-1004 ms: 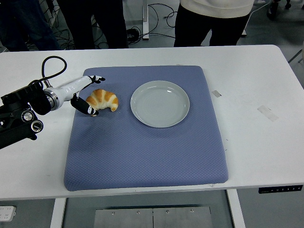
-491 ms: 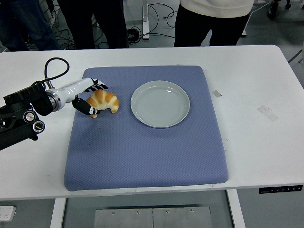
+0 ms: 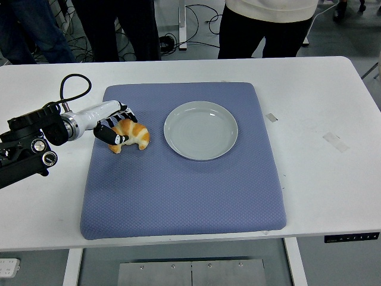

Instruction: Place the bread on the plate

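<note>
- I see the bread (image 3: pixel 132 134), a golden croissant, lying on the blue mat (image 3: pixel 178 179) in its far-left part, at about 9 o'clock from the plate (image 3: pixel 200 130).
- My left hand (image 3: pixel 115 121) comes in from the left edge and is right on the croissant: fingers (image 3: pixel 125 112) curl over its far-left end while the thumb presses its near-left side, so I read the hand as closed around the croissant's left half.
- The croissant's right end sticks out free at 3 o'clock from the hand, pointing toward the near edge of the table.
- I cannot tell whether the croissant is off the mat or resting on it.
- The plate, pale and round, sits on the mat just beside the croissant, with a narrow strip of bare mat between them; nothing lies in that gap.
- The mat covers the middle of the white table (image 3: pixel 321 179).
- A black cable (image 3: pixel 74 80) loops up from the arm at about 11 o'clock from the hand, over bare table, clear of the plate.
- Two bits of tape (image 3: pixel 335 141) are stuck to the table to the right of the mat, at about 3 o'clock from the plate.
- People (image 3: pixel 268 27) in dark trousers stand beyond the far edge of the table, at 12 o'clock.
</note>
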